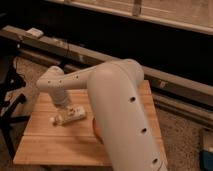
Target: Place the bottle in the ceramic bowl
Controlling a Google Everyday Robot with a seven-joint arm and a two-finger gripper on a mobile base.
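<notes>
Arm (120, 115): the thick white arm is the biggest shape. It rises from the lower right, bends over the table's middle and reaches left and down, and it hides much of the tabletop.
Table (50, 147): pale wooden top. Its front and left edges are both in plain sight, and there is bare wood along the front-left part. The right edge shows beyond the arm.
Back rail (165, 80): a long dark ledge running diagonally just behind the table's far edge.
Black stand (10, 107): thin dark legs on the floor, just off the table's left edge.
Ceramic bowl (95, 129): only an orange sliver peeks out at the arm's left side, near the table's middle. The rest is hidden.
Bottle (71, 114): white, lying on its side on the wood left of the bowl's sliver, apart from it. Its cap end points left, well in from the left edge.
Gripper (63, 105): points down right over the bottle's upper side. It is partly open; whether it touches the bottle cannot be told.
</notes>
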